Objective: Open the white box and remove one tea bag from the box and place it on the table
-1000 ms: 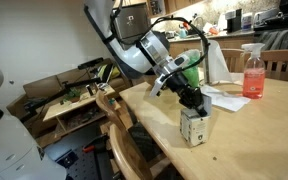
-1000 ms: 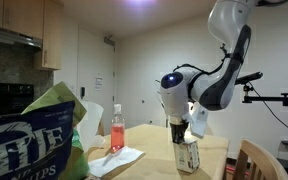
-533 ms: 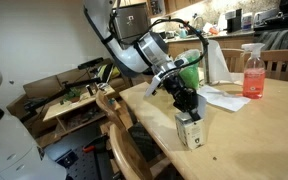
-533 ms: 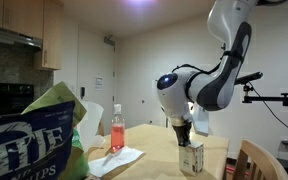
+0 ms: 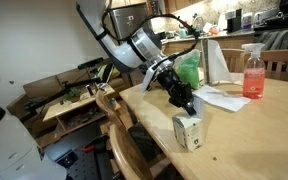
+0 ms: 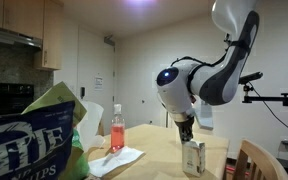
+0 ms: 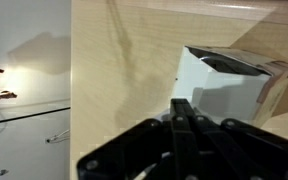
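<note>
The gripper has its fingers pressed together. In the wrist view they meet in one narrow dark tip with no gap between them. Whether anything thin is caught there I cannot tell.

The tip hangs just above the white box, near its top edge. In an exterior view the gripper points down at a slant over the box, close to it. Whether they touch is not clear. In an exterior view the gripper sits a little above and to one side of the box top.

The box stands upright on the table. In the wrist view its top shows a dark slit under a raised flap, so the lid looks partly open. The box sits near the table edge, close to a wooden chair.

Further back on the table are flat white papers, a spray bottle with pink liquid and a green bag. The bottle stands well apart from the box. Behind the chair, a low bench holds clutter.
</note>
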### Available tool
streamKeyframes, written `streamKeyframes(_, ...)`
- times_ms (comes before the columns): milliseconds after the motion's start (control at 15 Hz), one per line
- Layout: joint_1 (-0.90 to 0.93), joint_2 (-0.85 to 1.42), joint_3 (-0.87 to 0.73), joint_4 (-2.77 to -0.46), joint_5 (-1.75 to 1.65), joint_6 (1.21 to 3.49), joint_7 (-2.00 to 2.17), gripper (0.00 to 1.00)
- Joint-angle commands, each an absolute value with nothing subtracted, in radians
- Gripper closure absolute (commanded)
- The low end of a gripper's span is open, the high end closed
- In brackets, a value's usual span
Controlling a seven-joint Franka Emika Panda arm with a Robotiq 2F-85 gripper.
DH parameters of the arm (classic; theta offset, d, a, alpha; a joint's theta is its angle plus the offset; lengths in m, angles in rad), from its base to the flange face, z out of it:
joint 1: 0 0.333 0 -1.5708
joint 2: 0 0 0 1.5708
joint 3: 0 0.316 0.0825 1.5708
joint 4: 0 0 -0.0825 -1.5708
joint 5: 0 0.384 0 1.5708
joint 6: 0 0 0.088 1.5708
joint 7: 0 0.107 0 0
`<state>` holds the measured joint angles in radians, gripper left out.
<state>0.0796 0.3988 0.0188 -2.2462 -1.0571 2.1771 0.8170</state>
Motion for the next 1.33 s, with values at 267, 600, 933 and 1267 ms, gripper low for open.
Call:
streamKeyframes(267,0.129,0.222,0.029,-2.349,-1.141,2.045,0.838,1.00)
streamKeyframes(600,0.114,0.209,0.032,-2.339,-1.226,2.060,0.857,1.00)
streamKeyframes(933,0.092,0.191,0.038,-2.356,-1.191,2.086,0.839,1.00)
streamKeyframes(1267,0.097,0.129,0.051,-2.412,-1.153,2.078,0.829,0.66)
